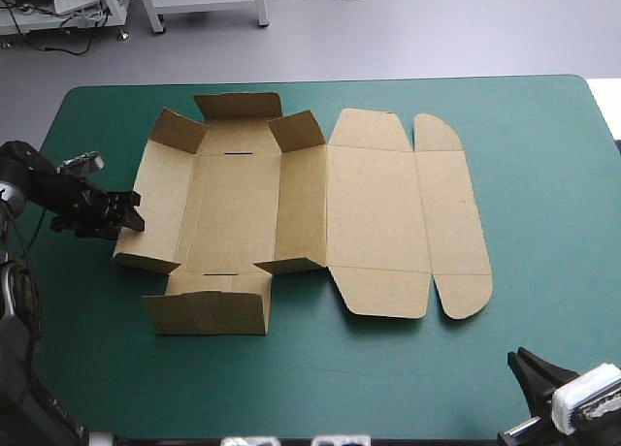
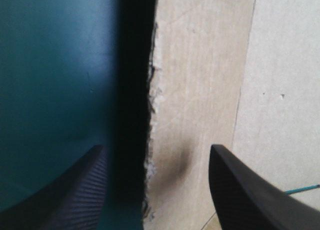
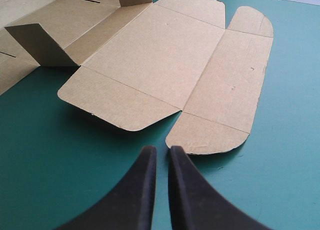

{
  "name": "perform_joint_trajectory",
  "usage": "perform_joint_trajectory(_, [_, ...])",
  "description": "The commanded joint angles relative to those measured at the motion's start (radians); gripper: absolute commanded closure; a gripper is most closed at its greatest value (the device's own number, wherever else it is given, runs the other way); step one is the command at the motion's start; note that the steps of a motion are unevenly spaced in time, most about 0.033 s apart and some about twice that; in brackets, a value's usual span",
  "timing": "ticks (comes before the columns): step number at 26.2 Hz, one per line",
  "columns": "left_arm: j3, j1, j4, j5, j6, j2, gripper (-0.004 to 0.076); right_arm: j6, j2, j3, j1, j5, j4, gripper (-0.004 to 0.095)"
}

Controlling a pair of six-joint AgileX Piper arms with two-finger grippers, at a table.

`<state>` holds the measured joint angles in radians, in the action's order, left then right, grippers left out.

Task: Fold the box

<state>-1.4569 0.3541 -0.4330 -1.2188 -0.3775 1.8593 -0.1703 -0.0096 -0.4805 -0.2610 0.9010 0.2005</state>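
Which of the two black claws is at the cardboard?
The left gripper: open, its fingers either side of the box's left edge. The right gripper sits shut, clear of the box.

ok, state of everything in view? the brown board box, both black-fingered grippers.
Brown cut-board box: unfolded, left wall tilted up, corner flaps raised, lid panel flat on the teal-green cover.
Left black-fingered gripper: open, straddling the left wall's edge.
Right black-fingered gripper: shut, empty, over the cover short of the box.
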Motion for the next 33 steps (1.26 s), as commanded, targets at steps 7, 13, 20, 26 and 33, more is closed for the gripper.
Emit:
perform_joint_trajectory(7, [-0.003, -0.058, -0.111, -0.07, 0.018, -0.046, 0.0293, 0.002, 0.021, -0.022, 0.006, -0.068, 0.002, 0.0825])
perform_joint_trajectory(13, [0.039, -0.09, -0.113, -0.07, 0.02, -0.032, 0.0398, 0.002, 0.021, -0.022, 0.006, -0.068, 0.002, 0.0825])
perform_joint_trajectory(20, [0.053, -0.09, -0.114, -0.068, 0.008, -0.016, 0.0727, 0.002, 0.021, -0.022, 0.006, -0.068, 0.004, 0.0825])
perform_joint_trajectory(26, [0.044, -0.091, -0.114, -0.068, 0.007, -0.035, 0.0729, 0.002, 0.021, -0.022, 0.006, -0.068, 0.004, 0.0903])
perform_joint_trajectory(33, [0.044, -0.091, -0.108, -0.064, -0.039, -0.105, 0.0729, -0.008, 0.021, -0.022, 0.006, -0.071, 0.002, 0.0931])
